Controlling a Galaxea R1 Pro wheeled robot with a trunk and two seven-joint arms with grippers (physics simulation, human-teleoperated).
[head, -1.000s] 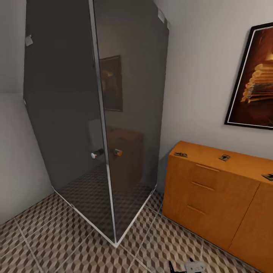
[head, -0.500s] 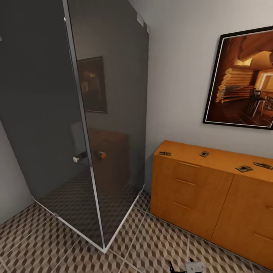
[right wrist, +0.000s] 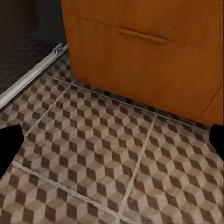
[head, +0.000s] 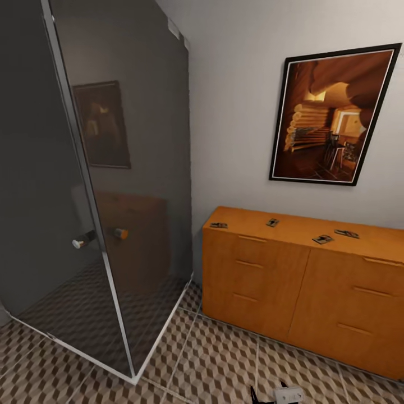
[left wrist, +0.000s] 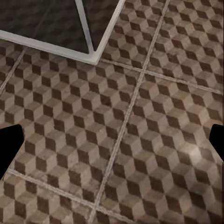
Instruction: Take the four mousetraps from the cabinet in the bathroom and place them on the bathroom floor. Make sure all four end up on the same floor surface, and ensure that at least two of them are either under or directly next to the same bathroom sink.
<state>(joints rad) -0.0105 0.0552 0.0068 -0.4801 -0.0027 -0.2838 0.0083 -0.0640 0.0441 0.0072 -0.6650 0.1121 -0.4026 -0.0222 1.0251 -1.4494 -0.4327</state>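
We counted four mousetraps (head: 218,225) (head: 272,222) (head: 322,239) (head: 346,233) atop the cabinet (head: 280,280), right of frame. Both grippers (left wrist: 112,140) (right wrist: 112,144) hung spread wide over the floor (left wrist: 140,154), holding nothing.

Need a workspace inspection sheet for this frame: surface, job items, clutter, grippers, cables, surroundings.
Surface: tiled floor, cube pattern, pale grout; no mousetraps on the part in view.
Job's things: four mousetraps lie apart on the cabinet top: first near its left end, second, third, fourth. Drawers shut. No sink seen.
Clutter: nothing seen.
Grippers: left gripper and right gripper open, jaws wide and empty, both over floor.
Cables: nothing seen.
Surroundings: dark glass shower enclosure left of the cabinet, framed picture on the wall above it.
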